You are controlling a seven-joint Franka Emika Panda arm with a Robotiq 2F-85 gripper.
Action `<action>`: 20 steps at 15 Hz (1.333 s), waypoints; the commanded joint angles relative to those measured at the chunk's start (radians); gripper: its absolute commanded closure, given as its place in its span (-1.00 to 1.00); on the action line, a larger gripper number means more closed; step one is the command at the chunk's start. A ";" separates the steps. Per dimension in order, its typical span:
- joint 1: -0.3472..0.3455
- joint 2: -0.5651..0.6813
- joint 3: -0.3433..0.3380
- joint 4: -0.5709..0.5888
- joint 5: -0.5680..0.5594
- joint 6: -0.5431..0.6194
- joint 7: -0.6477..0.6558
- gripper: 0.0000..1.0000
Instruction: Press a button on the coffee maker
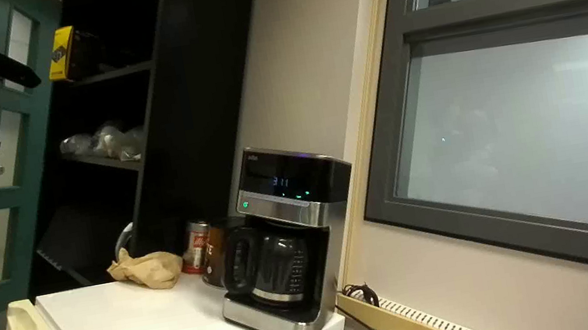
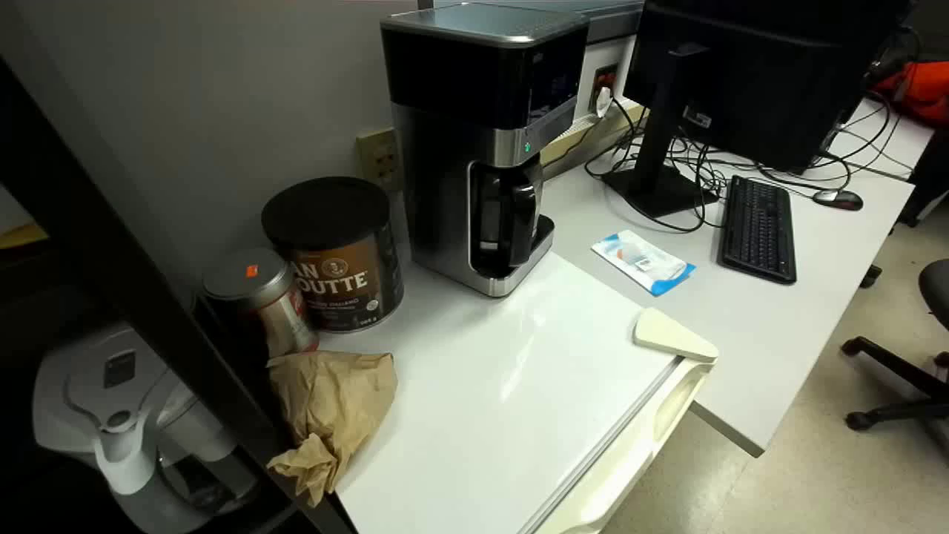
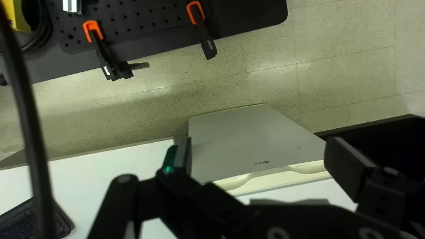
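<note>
The coffee maker (image 1: 311,216), black and silver with a glass carafe (image 1: 281,267), stands upright at the back corner of a white fridge top. Its dark control panel (image 1: 295,175) shows a lit clock and small green lights, with a silver button strip below. In an exterior view the coffee maker (image 2: 437,178) is seen from its side, and one green button light (image 2: 527,147) shows. My gripper (image 3: 259,151) is open and empty in the wrist view, high above the fridge's front edge. The gripper is out of both exterior views. The coffee maker is out of the wrist view.
A brown coffee can (image 2: 337,285), a smaller silver-red can (image 2: 259,297) and a crumpled paper bag (image 2: 334,415) stand beside the coffee maker. A black shelf (image 1: 192,116) rises behind them. A desk with a monitor (image 2: 771,81) and keyboard (image 2: 758,230) adjoins the fridge top (image 2: 482,415).
</note>
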 commanded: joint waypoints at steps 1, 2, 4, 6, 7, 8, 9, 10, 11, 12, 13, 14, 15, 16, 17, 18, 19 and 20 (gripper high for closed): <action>-0.010 0.000 0.008 0.002 0.005 -0.003 -0.006 -1.00; -0.010 0.000 0.008 0.002 0.005 -0.003 -0.006 -1.00; -0.010 0.000 0.008 0.002 0.005 -0.003 -0.006 -1.00; -0.010 0.000 0.008 0.002 0.005 -0.003 -0.006 -1.00; -0.010 0.000 0.008 0.002 0.005 -0.003 -0.006 -1.00; -0.010 0.000 0.008 0.002 0.005 -0.003 -0.006 -1.00; -0.010 -0.001 0.008 0.002 0.005 -0.003 -0.006 -1.00; -0.010 0.000 0.008 0.002 0.005 -0.003 -0.006 -1.00; -0.010 0.000 0.008 0.002 0.005 -0.003 -0.006 -1.00; -0.010 -0.001 0.008 0.002 0.005 -0.003 -0.006 -1.00; -0.010 -0.001 0.008 0.002 0.005 -0.003 -0.006 -1.00; -0.010 -0.001 0.008 0.002 0.005 -0.003 -0.006 -1.00; -0.013 0.003 0.007 0.003 0.003 -0.003 -0.005 -1.00; -0.021 0.016 0.008 0.007 -0.013 0.011 -0.011 -1.00; -0.027 0.025 0.010 0.011 -0.028 0.012 -0.011 -1.00; -0.034 0.047 0.007 0.022 -0.047 0.018 -0.022 -1.00; -0.039 0.057 0.005 0.025 -0.060 0.029 -0.027 -1.00; -0.048 0.077 0.005 0.038 -0.088 0.036 -0.034 -1.00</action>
